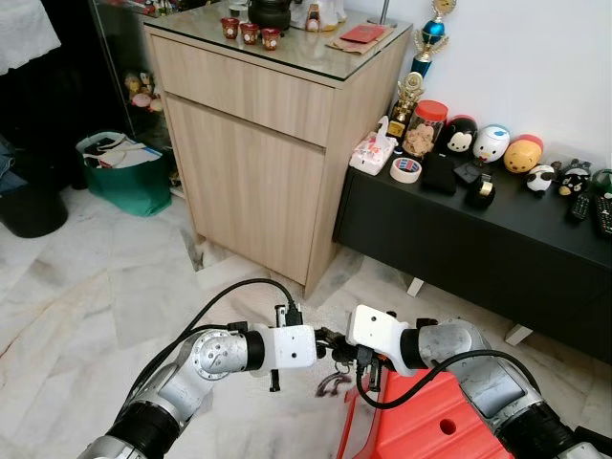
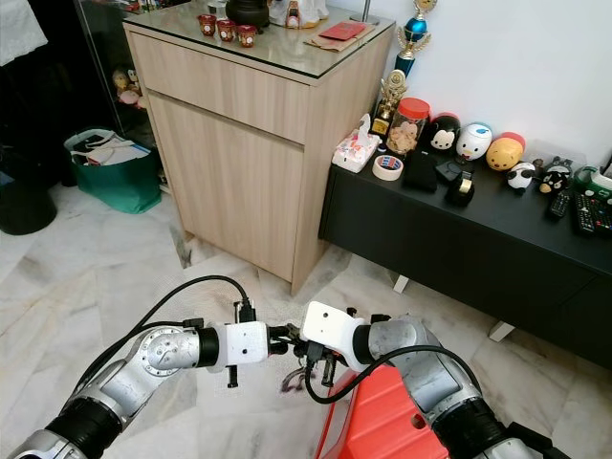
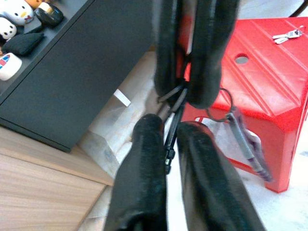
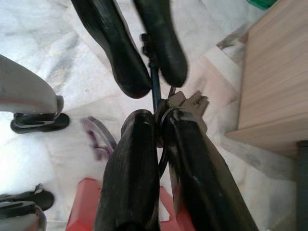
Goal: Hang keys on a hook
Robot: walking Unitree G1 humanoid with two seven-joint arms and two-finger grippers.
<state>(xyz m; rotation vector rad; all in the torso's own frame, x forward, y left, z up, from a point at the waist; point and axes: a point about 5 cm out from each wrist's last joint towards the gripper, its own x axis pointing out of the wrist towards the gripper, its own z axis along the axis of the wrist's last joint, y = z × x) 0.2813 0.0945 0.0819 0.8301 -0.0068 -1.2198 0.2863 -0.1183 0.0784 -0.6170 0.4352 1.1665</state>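
The right end effector (image 4: 156,125) has its two black fingers pinched tight on the ring of the keys (image 3: 175,98). The left end effector (image 3: 166,132) is right in front of it, tip to tip, with its fingers only a little apart around a thin dark bit of the same bunch. I cannot tell how hard it is gripping. A purple tag (image 3: 252,149) hangs down from the ring on a small loop. Both arms meet low over the white marble floor (image 1: 86,287), just beside a red stool (image 1: 430,421). Another small bunch of keys (image 3: 288,34) lies on top of that stool. To do this step well, I think one end effector should hold on until the other has a sure grip, so the keys do not fall. The ring should be left open and free, so it can slide over a hook. I cannot see a hook anywhere yet, so the robot may need to look up and find one. Farther off stands a wooden cabinet (image 1: 258,163). Next to it is a long black desk (image 1: 478,249) with little toy figures (image 1: 492,143), a roll of tape (image 1: 406,169) and a trophy (image 1: 432,33). There are no words or labels I can read.
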